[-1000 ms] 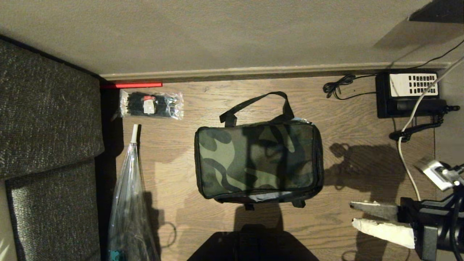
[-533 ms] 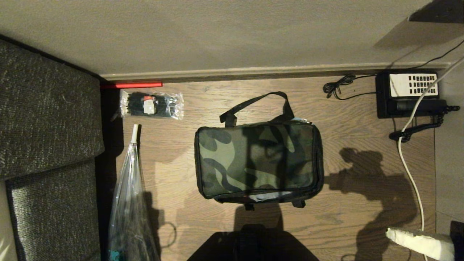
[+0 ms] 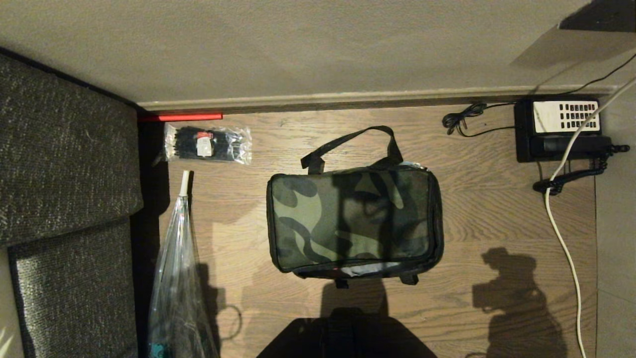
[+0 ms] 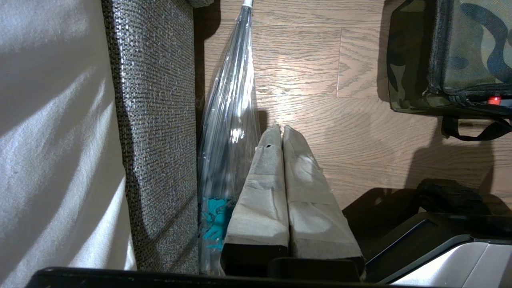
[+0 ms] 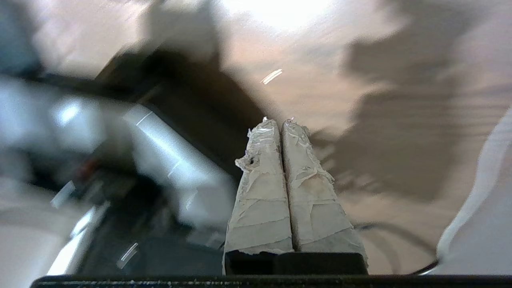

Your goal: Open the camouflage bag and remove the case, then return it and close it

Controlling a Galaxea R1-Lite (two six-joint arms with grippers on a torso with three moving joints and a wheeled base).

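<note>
The camouflage bag (image 3: 354,221) lies lid down but unzipped at the near edge, contents partly showing; left pincer (image 4: 279,129) and right pincer (image 5: 277,121) clenched empty

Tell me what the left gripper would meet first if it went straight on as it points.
Probably bare wooden floor: the left gripper points between the clear plastic umbrella and the camouflage bag, though depth is unclear.

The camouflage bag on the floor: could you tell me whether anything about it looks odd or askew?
Mostly tidy: the camouflage bag lies flat and closed. One oddity: at its near edge a sliver of red shows at the zipper line, so it may not be fully zipped.
</note>
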